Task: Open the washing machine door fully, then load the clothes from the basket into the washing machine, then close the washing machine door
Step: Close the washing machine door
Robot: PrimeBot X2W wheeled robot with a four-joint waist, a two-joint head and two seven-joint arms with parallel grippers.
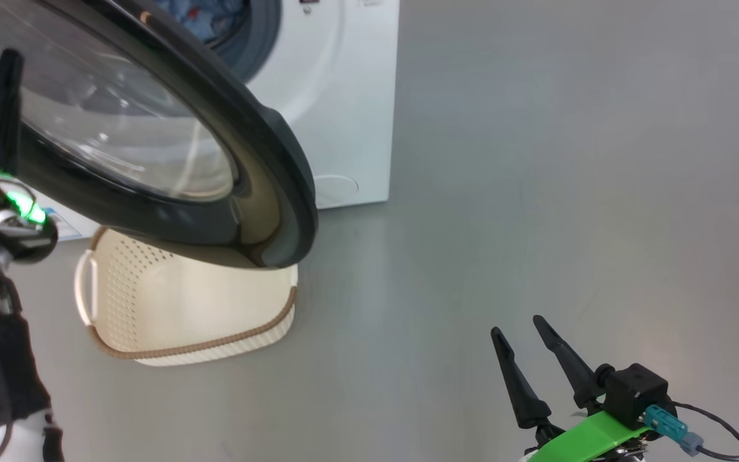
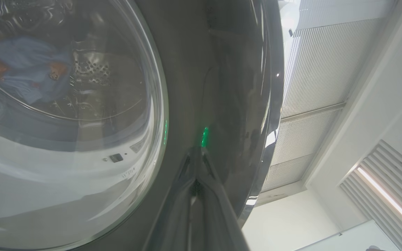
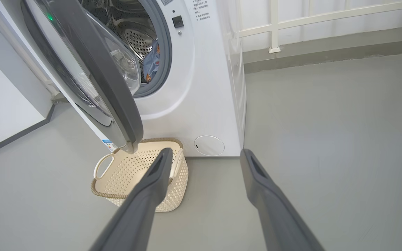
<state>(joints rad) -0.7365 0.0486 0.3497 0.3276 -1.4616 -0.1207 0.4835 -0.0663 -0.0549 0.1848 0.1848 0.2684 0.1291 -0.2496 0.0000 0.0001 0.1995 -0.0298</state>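
Right wrist view: clothes (image 3: 151,62) inside washer (image 3: 204,87), door (image 3: 92,69) ajar above basket (image 3: 176,195) on floor. Left wrist view: my left pincer (image 2: 199,153) clenched, tips against door. Right pincer (image 3: 205,152) spread wide, empty.

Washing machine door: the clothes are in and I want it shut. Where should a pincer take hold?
Probably the free edge of the round glossy black-ringed glass door, approached from the robot's left: that thick rim juts clear above the cream perforated basket, while the bulging glass offers no hold.
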